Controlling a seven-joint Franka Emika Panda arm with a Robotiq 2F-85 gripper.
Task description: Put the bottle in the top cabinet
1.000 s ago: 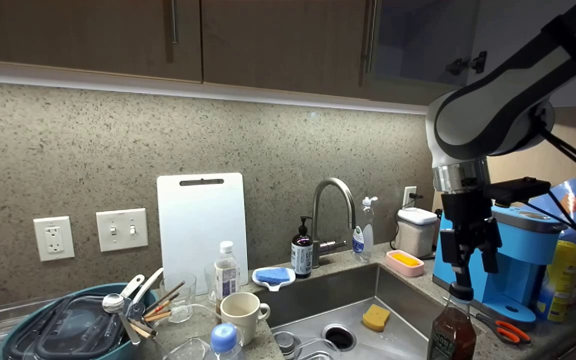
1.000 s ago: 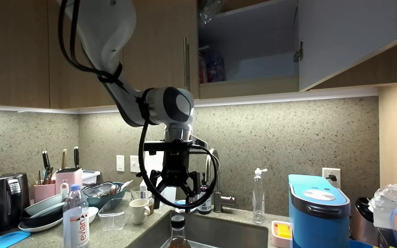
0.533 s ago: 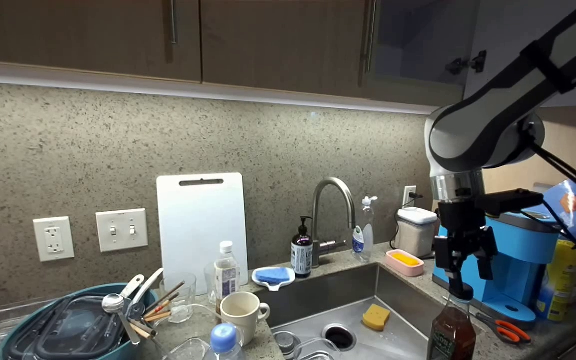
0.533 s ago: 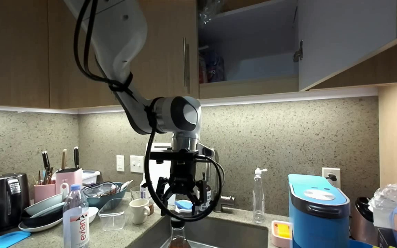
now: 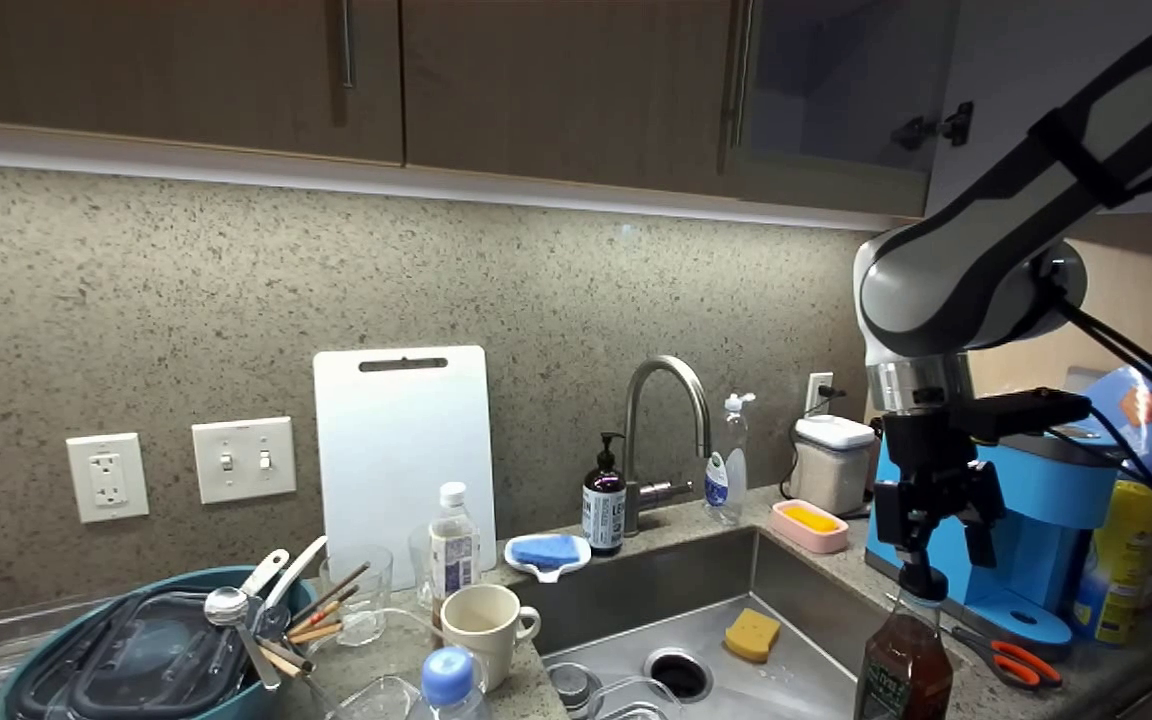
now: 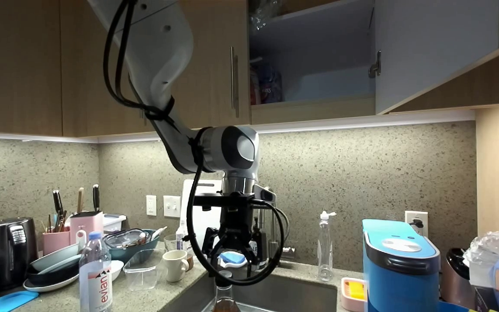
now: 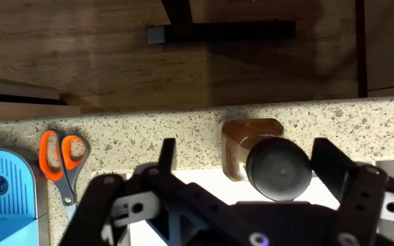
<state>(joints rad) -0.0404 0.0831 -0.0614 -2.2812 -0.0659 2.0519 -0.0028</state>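
The amber-brown bottle with a black cap stands upright on the counter strip in front of the sink, in both exterior views. In the wrist view its cap lies between the two fingers, nearer the right one; I cannot tell whether they touch. My gripper is open, pointing down, with fingertips at about cap height; it also shows in an exterior view and the wrist view. The top cabinet is open, its door swung to the right; it also shows in an exterior view.
The sink lies beside the bottle. Orange-handled scissors and a blue machine stand to one side. A faucet, a pump dispenser, a mug and a blue-capped clear bottle are around the sink.
My open gripper has moved down toward the bottle's cap and, in an exterior view, to the right. The arm followed. The bottle and the cabinet door have not moved.
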